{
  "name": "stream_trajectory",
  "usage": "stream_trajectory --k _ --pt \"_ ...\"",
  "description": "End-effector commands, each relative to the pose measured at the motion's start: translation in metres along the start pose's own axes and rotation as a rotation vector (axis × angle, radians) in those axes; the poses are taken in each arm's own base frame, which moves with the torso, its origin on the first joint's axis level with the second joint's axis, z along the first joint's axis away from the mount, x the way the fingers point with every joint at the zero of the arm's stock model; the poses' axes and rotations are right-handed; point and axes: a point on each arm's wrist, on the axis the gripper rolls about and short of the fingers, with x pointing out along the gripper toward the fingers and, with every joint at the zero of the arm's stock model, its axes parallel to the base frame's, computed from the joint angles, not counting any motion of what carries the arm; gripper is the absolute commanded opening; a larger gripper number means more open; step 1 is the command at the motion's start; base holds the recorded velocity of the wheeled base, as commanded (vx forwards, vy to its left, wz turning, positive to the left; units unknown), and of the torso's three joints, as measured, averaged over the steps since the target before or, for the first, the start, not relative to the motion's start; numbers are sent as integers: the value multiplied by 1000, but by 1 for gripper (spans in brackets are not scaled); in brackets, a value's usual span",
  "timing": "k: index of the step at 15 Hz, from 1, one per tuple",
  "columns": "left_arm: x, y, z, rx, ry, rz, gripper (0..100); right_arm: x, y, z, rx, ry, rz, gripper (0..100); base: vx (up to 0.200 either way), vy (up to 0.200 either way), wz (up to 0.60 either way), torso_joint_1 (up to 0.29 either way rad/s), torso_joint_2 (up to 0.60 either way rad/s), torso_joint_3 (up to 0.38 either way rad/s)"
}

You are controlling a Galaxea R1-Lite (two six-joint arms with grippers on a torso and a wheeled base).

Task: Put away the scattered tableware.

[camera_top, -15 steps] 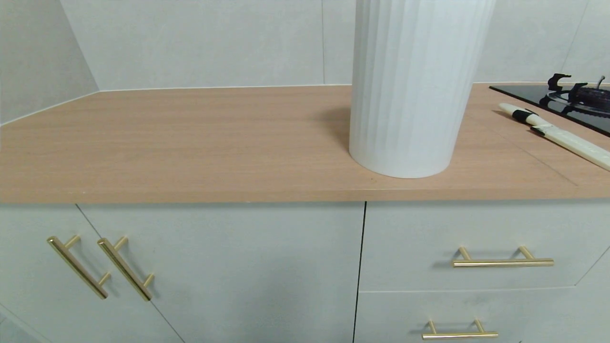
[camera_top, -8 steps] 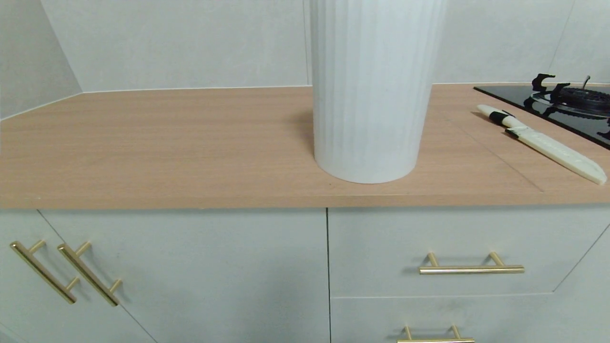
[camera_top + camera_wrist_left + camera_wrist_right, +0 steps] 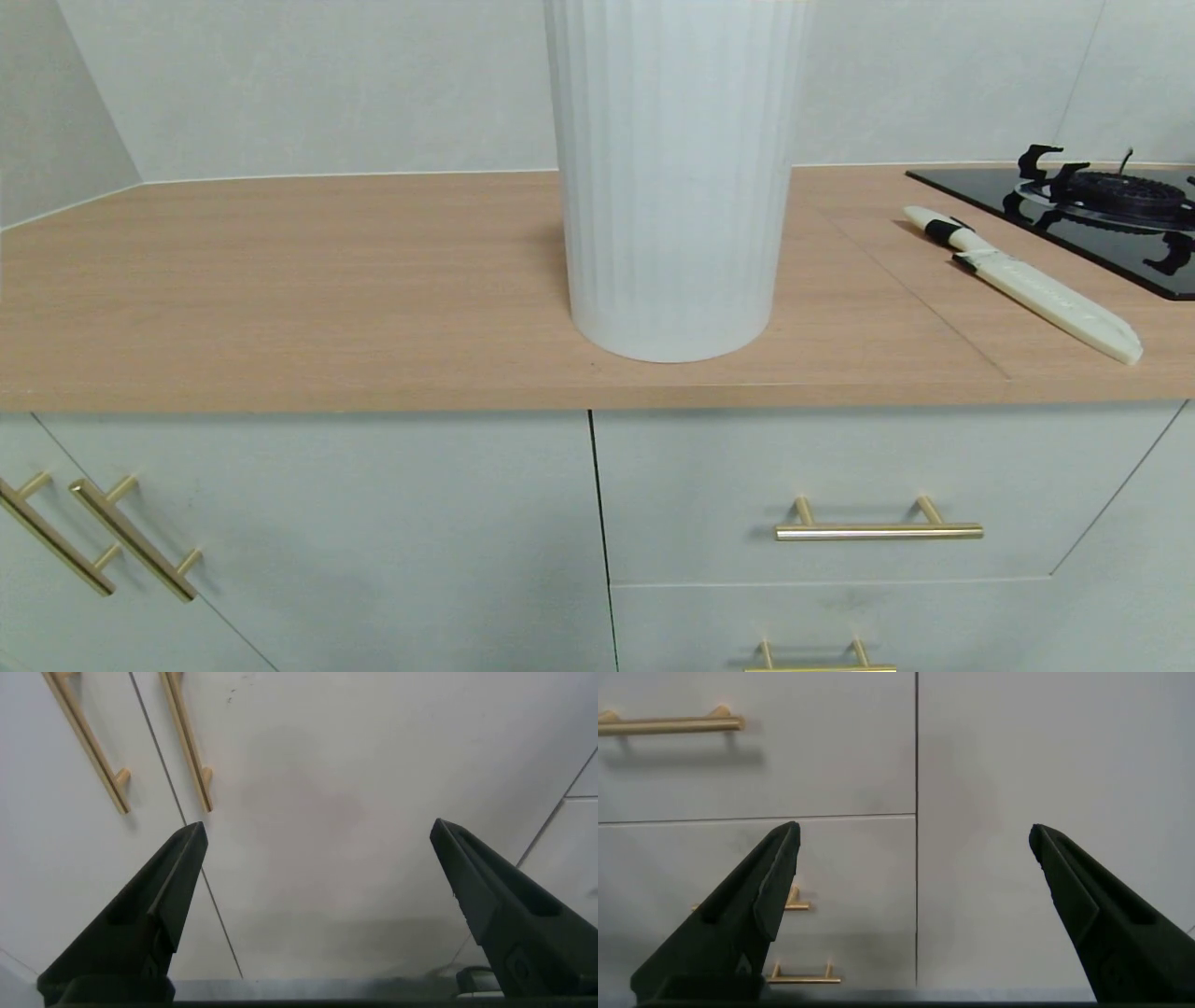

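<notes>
Knife (image 3: 1022, 283) lies flat on the countertop (image 3: 280, 280), between the white ribbed container (image 3: 672, 187) and the stove (image 3: 1102, 215). The left gripper (image 3: 318, 826) and right gripper (image 3: 913, 828) hang with jaws spread wide, facing the cabinet fronts (image 3: 373, 523). The right should likely take the handle, avoiding the blade.

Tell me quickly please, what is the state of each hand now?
Left hand: open, holding nothing.
Right hand: open, holding nothing.

Right gripper (image 3: 913, 833): dark fingers (image 3: 747, 905) spread wide apart. Behind: pale drawer fronts (image 3: 757, 775) with gold bar handles (image 3: 671, 723); vertical seam (image 3: 917, 747); plain cabinet panel (image 3: 1046, 756).
</notes>
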Motion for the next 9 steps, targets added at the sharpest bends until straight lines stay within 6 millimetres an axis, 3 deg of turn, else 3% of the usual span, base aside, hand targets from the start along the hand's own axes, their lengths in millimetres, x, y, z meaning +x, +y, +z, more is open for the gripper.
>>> stream_trajectory --k 1,9 --pt "0 0 0 0 0 1 100 0 0 0 0 1 1 100 0 0 0 0 0 0" --pt "0 0 0 -2 0 1 100 0 0 0 0 1 1 100 0 0 0 0 0 0"
